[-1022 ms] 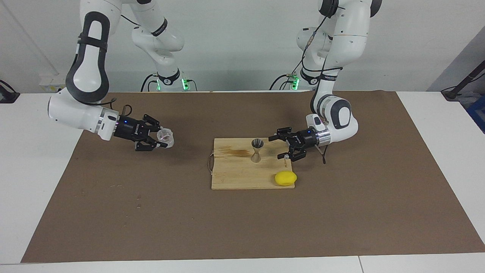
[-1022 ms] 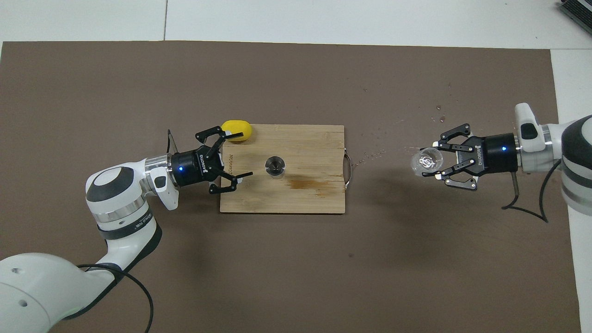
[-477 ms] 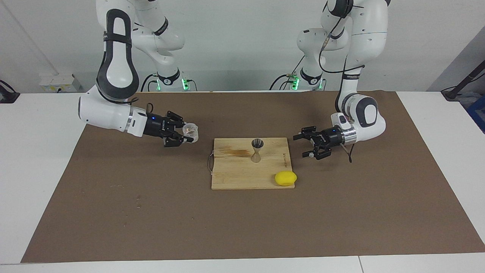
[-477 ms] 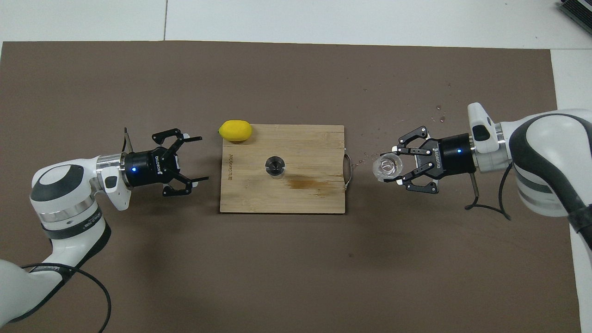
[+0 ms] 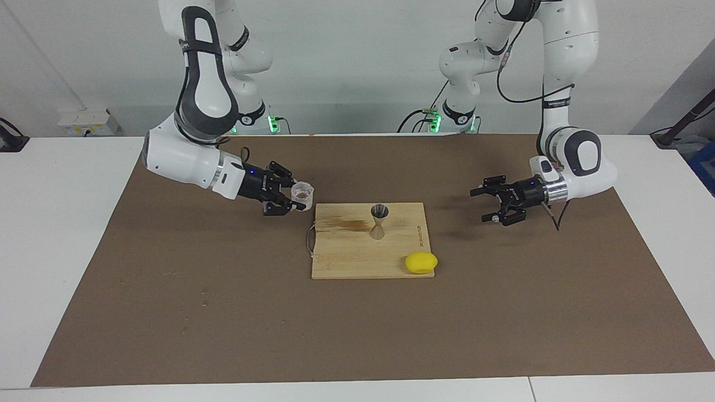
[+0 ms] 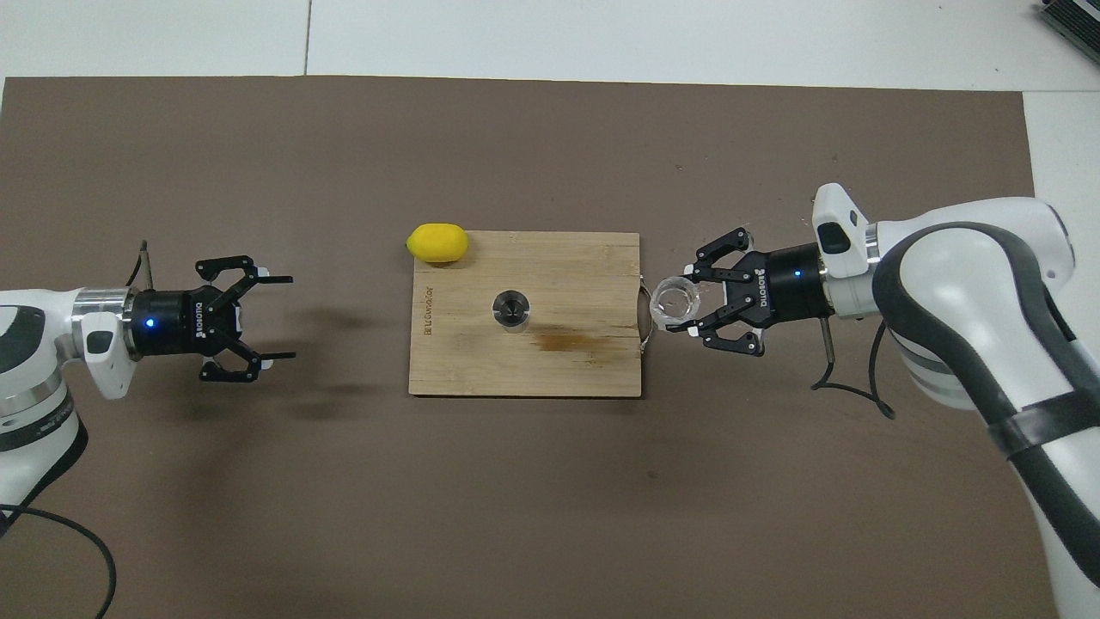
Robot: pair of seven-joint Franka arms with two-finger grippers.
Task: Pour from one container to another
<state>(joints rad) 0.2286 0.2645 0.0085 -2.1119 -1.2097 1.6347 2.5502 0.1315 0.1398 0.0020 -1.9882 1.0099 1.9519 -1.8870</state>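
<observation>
Cutting board [image 5: 346, 257]: carries the jigger [image 5: 379, 221], upright at its middle.
Right gripper [image 5: 292, 196]: clenched on the glass cup [image 5: 303, 192], held over the mat just beside the board's handle end; the jigger lies toward the left arm's end from it.
Left gripper [image 5: 489, 204]: fingers spread, holding nothing, draws back over the mat, well apart from the board.

Our arms are glossy white with dark grey joint panels and black cables; our black left gripper [image 5: 492, 201] and right gripper [image 5: 287, 192] show blue lights.

Yellow lemon [image 5: 421, 262]; pale wood board [image 5: 346, 257], brown stain; silver jigger [image 5: 379, 221]; clear glass cup [image 5: 302, 194]; brown mat [image 5: 223, 312] on white worktop [image 5: 56, 223].
</observation>
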